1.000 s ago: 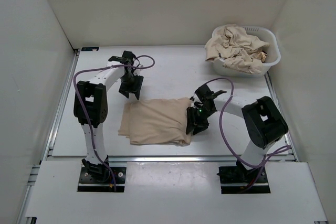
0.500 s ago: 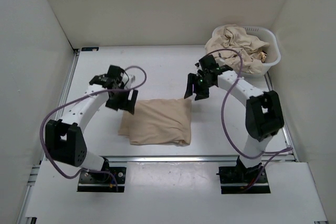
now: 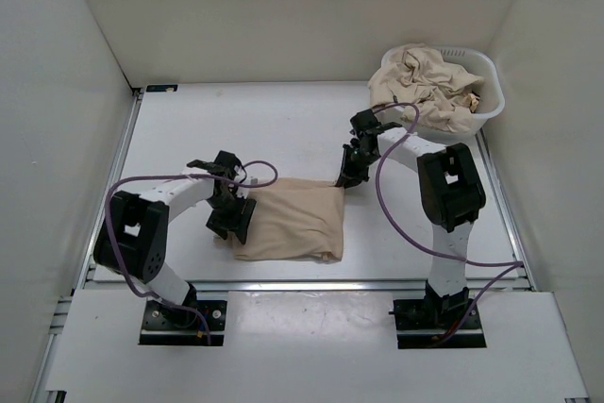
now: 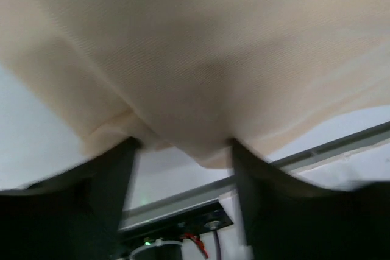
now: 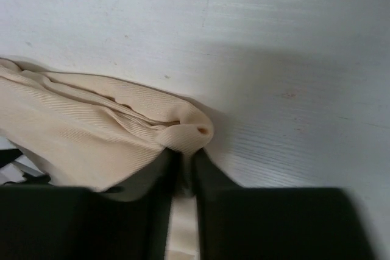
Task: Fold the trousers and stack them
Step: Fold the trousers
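Top external view: folded trousers point(image 3: 288, 224) lie on the table point(image 3: 236, 129) between both arms; left gripper point(image 3: 231, 221) stands wide at their left edge; right gripper point(image 3: 345, 176) pinches their far right corner.

white table point(image 3: 283, 129), plain white enclosure walls point(image 3: 283, 16), even light

Top view: left gripper point(image 3: 234, 226) hides the left edge of the folded trousers point(image 3: 294, 219); right gripper point(image 3: 343, 179) is too small to read its jaws. L wrist cam: cloth is blurred, cut off at top and both sides. R wrist cam: fold runs off frame left, fingertips point(image 5: 210, 172) partly under it.
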Controlling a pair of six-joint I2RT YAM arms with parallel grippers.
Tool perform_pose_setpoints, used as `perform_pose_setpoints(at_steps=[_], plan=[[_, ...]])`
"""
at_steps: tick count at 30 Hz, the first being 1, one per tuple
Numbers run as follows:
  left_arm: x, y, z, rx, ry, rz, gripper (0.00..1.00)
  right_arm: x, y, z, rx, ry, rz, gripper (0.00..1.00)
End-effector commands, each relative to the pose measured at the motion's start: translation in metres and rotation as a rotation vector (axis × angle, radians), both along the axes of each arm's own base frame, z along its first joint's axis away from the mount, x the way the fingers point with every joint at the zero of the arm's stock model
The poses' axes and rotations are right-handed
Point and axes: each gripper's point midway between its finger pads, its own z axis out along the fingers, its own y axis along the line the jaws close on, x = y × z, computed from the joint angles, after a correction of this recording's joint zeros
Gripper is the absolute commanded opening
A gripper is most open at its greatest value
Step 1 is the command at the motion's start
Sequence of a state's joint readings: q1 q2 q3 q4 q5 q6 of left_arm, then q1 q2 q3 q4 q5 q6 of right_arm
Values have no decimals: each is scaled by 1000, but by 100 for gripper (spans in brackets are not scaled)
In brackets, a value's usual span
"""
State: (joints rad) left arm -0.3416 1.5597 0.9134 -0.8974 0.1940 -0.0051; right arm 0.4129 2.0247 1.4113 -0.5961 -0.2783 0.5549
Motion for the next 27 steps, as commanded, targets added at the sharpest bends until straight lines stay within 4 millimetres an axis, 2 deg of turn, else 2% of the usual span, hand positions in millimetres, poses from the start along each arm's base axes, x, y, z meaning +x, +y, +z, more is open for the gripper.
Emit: perform_pose_setpoints(at_steps=[1,2,3,6,7,11,12,13,14,17,18,19,22,24,25,26,27], plan=[[-7,-3,-17,1,18,-27,64,10,-4,-1,20,12,-47,12],[-11,0,-24,30,25,-38,55,12,-3,-2,20,12,-47,8],[-15,3,-29,44,31,-38,36,16,-8,-3,10,7,-61,5],[-12,12,-36,97,20,-35,14,24,-12,-2,0,4,-75,1],[-11,15,-39,109,9,-34,14,28,-16,-1,-10,-2,-88,0],[-6,22,-40,150,-17,-31,14,41,-14,2,-20,-27,-70,0],[-4,21,-37,146,-28,-31,15,51,-12,10,-16,-60,-73,1],[-3,21,-36,143,-37,-30,17,50,-13,9,-25,-47,-62,2],[-4,19,-36,134,-33,-30,19,53,-12,8,-24,-50,-62,8],[-5,15,-29,120,-37,-40,44,51,-7,16,7,-56,-6,29],[-2,12,-25,107,-40,-40,50,51,-6,20,19,-70,19,40],[5,9,-18,98,-64,-39,59,44,-9,18,13,-62,28,44],[13,4,-1,77,-94,-38,64,33,-16,41,13,-116,49,54],[30,-5,21,29,-144,-27,67,28,-22,52,-7,-142,54,59],[33,-8,29,15,-154,-28,69,25,-26,68,-12,-183,62,68],[50,-13,48,-18,-218,-14,69,22,-35,70,-51,-197,60,69],[57,-11,58,-25,-241,2,70,15,-41,75,-73,-194,54,99]])
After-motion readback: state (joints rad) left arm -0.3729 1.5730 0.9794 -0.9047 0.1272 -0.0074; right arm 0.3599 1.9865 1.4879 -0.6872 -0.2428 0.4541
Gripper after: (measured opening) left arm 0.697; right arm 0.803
